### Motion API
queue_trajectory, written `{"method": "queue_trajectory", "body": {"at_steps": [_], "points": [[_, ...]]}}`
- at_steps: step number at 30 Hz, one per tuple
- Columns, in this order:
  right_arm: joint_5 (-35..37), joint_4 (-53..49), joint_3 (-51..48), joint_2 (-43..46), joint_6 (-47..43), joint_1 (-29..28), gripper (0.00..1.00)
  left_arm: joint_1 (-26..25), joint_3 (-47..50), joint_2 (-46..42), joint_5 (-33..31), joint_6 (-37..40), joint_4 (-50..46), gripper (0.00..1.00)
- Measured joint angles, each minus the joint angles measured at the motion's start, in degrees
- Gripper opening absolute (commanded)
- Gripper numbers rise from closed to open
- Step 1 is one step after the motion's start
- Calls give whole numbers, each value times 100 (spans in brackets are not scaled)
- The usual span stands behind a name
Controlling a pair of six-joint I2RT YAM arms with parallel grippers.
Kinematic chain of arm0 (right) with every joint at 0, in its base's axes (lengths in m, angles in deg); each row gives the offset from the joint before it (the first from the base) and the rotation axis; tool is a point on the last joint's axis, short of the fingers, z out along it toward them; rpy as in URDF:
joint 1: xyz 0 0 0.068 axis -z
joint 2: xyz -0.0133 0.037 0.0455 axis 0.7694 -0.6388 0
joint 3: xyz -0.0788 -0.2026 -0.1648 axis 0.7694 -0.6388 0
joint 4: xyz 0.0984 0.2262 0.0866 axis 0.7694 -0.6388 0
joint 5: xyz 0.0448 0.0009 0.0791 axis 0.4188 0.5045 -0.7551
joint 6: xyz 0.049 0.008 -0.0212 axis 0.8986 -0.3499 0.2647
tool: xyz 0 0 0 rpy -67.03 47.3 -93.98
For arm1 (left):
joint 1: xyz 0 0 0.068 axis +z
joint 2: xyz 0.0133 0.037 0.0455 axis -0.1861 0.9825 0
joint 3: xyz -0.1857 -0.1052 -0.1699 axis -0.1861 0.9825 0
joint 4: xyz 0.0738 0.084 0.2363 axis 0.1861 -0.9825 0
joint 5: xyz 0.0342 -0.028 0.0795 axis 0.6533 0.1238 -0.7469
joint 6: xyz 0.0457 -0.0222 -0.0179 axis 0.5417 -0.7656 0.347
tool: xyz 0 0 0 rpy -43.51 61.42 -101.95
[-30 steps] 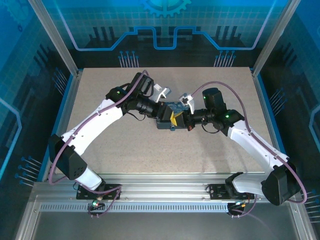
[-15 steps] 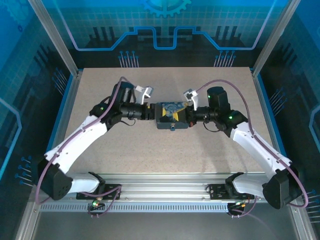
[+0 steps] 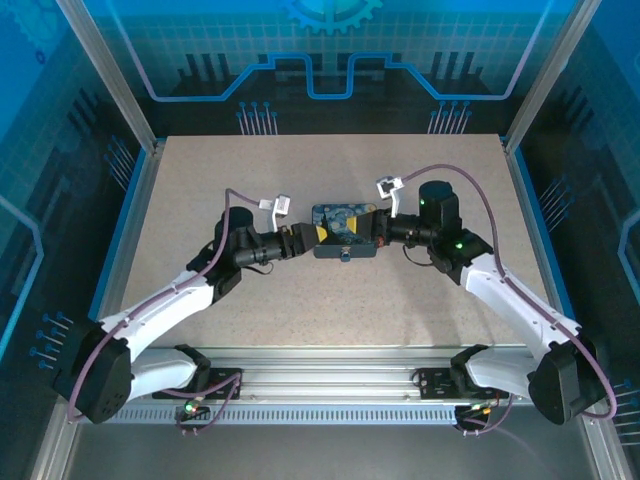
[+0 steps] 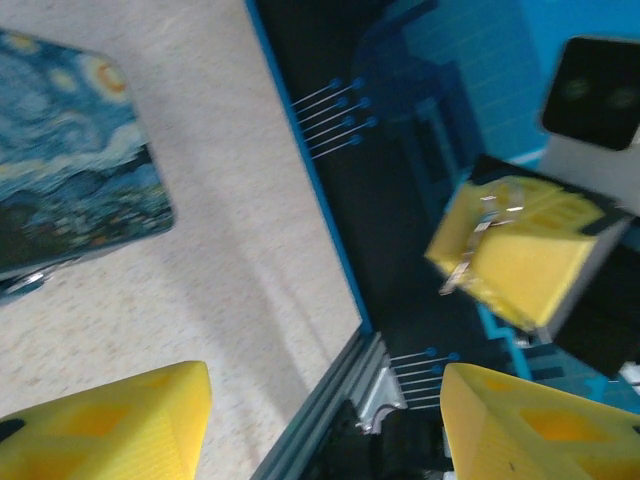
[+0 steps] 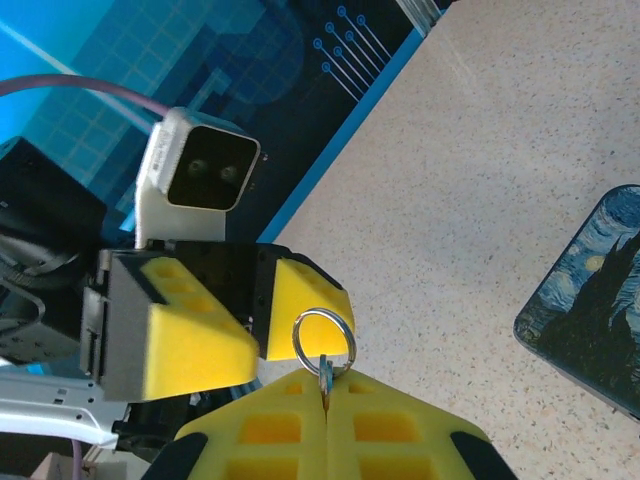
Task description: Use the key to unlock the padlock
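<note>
1. Two grippers face each other over the speckled beige table (image 3: pixel 420 290), one at each end of a tin. Each has blocky yellow pads with moulded recesses, set on black fingers.
2. One tin (image 3: pixel 341 224) lies flat on the table. It is a rounded rectangle with a glossy lid printed in dark-blue starry swirls, and in the top view its long axis runs left to right.
3. One padlock (image 3: pixel 343 254), a tiny silvery piece, sits at the middle of the tin's near edge. It is too small to tell which way it faces.
4. One key (image 5: pixel 325 368), thin grey metal, is pinched between the closed pads of the right gripper (image 5: pixel 328 400). Its long axis runs across the fingertips, with the blade sticking out past the pads on one side and the head on the other.
5. One round wire ring (image 5: pixel 296 340) hangs through the key's head.
6. The left gripper (image 5: pixel 255 320) has its jaws well apart and nothing between them. One of its pads sits just behind the ring, but whether they touch cannot be told.
</note>
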Motion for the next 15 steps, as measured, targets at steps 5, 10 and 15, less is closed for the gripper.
{"method": "queue_trajectory", "body": {"at_steps": [5, 10, 15], "points": [[111, 393, -87, 114, 326, -76, 2, -129, 57, 164, 74, -380, 1231, 57], [188, 654, -295, 225, 595, -144, 2, -190, 59, 452, 155, -636, 1910, 50], [205, 916, -398, 229, 831, -216, 2, -271, 59, 734, 269, -892, 2474, 41]]}}
